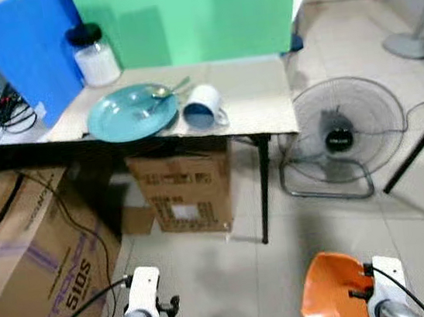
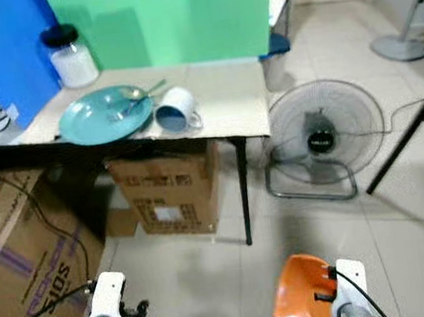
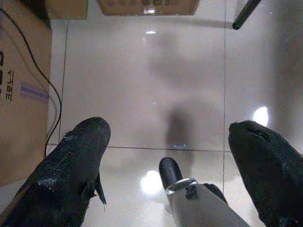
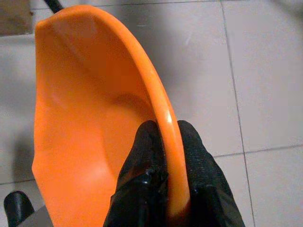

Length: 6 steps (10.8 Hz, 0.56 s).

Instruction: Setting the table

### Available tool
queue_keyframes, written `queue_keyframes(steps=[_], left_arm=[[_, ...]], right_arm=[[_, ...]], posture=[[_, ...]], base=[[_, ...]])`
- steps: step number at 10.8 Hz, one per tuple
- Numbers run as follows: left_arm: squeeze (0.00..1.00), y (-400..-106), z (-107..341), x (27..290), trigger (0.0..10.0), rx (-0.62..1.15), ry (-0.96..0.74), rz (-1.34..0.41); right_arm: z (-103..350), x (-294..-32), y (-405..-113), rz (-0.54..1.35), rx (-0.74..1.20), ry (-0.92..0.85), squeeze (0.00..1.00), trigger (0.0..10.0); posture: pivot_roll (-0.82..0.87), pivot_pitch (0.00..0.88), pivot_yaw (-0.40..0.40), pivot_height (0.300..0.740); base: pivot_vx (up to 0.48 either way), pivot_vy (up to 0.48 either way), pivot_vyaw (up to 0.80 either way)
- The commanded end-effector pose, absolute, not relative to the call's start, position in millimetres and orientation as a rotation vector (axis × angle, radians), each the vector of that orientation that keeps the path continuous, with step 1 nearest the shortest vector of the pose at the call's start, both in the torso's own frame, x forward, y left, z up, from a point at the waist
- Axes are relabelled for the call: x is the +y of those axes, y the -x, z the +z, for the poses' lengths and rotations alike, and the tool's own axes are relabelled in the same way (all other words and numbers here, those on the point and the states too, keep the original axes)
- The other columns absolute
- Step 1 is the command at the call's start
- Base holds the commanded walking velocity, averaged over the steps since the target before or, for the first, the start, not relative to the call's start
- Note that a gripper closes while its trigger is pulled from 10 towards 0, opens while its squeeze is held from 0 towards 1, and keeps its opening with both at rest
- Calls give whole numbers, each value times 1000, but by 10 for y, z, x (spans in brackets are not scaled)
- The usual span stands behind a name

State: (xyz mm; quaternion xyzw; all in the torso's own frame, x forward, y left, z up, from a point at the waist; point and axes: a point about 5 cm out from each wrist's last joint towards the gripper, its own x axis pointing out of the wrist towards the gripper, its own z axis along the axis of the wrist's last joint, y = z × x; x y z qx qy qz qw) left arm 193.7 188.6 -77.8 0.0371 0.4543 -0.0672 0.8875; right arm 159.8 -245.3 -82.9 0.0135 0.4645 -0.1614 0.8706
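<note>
The right gripper [image 4: 165, 156] hangs low over the floor, its fingers pinching the rim of an orange bowl [image 4: 90, 118] that rises edge-up beyond them. The left gripper [image 3: 168, 161] points down at the tiles, fingers spread wide around nothing. Ahead of both, the table [image 1: 259, 97] carries a teal plate [image 1: 132, 113] with a mug [image 1: 204, 106] just beside it.

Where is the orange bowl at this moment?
The orange bowl is in the right gripper, pinched by its rim low on the robot's right, above the tiled floor, short of the table.

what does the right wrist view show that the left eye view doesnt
Right wrist view alone: the right gripper with its two black fingers pinching the rim of the orange bowl. Left eye view alone: the table with a teal plate, a white mug lying on its side, a jar, and the floor fan. Both share the orange bowl and the tiled floor.
</note>
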Motion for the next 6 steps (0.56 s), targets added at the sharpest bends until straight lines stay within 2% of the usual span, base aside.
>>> queue_keyframes(steps=[1, 2, 4, 6], left_arm=[[0, -1912, -789, 1900, 10000, 950, -84, -134], [0, -1904, -799, 1861, 10000, 953, -82, -139], [0, -1877, -819, 1810, 10000, 959, -78, -150], [0, -1810, -838, 1881, 10000, 966, -77, -147]], right_arm=[[-808, -2403, -1676, -326, 949, -53, 0, 10000], [-811, -2393, -1675, -326, 950, -55, 0, 10000], [-819, -2383, -1665, -325, 952, -57, 0, 10000], [-804, -2410, -1680, -334, 942, -59, 0, 10000]], posture=[[86, 0, 74, 740], [86, 0, 74, 740], [82, 0, 76, 740], [79, 0, 76, 740]], base=[[281, 0, 0], [277, 0, 0], [277, 0, -800], [276, 0, 0]])
